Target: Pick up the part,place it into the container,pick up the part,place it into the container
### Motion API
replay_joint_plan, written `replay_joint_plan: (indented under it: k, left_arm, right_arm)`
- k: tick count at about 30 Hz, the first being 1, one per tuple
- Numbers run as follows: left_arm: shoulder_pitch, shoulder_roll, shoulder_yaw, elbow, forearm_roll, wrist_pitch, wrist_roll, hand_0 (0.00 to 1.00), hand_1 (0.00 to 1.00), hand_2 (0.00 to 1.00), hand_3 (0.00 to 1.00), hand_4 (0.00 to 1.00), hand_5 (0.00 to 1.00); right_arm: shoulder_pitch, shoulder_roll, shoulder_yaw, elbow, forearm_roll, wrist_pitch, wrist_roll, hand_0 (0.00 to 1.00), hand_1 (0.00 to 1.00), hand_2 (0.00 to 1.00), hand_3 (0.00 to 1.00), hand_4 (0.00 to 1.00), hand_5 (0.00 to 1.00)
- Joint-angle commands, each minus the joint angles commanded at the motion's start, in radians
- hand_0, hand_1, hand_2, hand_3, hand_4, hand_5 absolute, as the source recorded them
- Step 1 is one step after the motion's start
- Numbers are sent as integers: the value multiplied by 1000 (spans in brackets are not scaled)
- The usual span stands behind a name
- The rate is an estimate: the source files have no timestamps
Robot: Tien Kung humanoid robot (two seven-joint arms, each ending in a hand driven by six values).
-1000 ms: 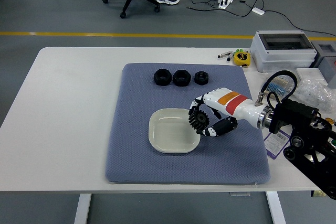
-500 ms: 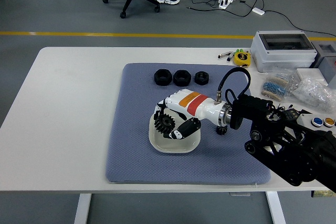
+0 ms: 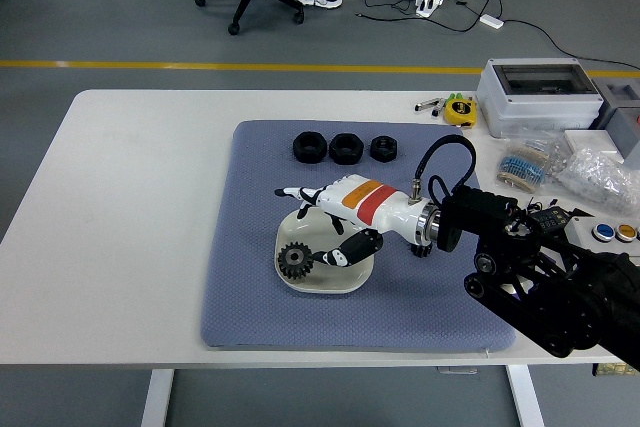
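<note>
Lifting straight up is probably smartest now, since the gear (image 3: pixel 294 260) is sat inside the white dish (image 3: pixel 352 282) on the mat, and the right hand (image 3: pixel 328 222) is spread, nothing gripped, so nothing gets nudged.

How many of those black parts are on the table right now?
5 in view. Three black nuts sit in a row at the mat's far edge; one gear lies in the white dish, another on the mat partly under the right wrist. The hand may hide others.

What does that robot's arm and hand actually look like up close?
The right hand is glossy white with black finger joints and orange and red bands across its back. A silver wrist ring joins it to a bulky black arm, and a black cable loops above the wrist.
</note>
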Motion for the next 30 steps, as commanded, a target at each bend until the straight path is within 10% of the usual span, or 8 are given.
replay_joint_plan:
  k: [13,30]
  left_arm:
    - [3,-2,-8,1,10,1,2,683,667,669,560,636,583]
    - [11,0,-22,1,38,-4,8,672,670,664,559,630,578]
  right_arm:
    - [-28,-32,74,-14,-40,11,-13,234,331,764,998,679,241]
    - [-115,-196,152,33,-45,45,18,262,362,717,908,681,218]
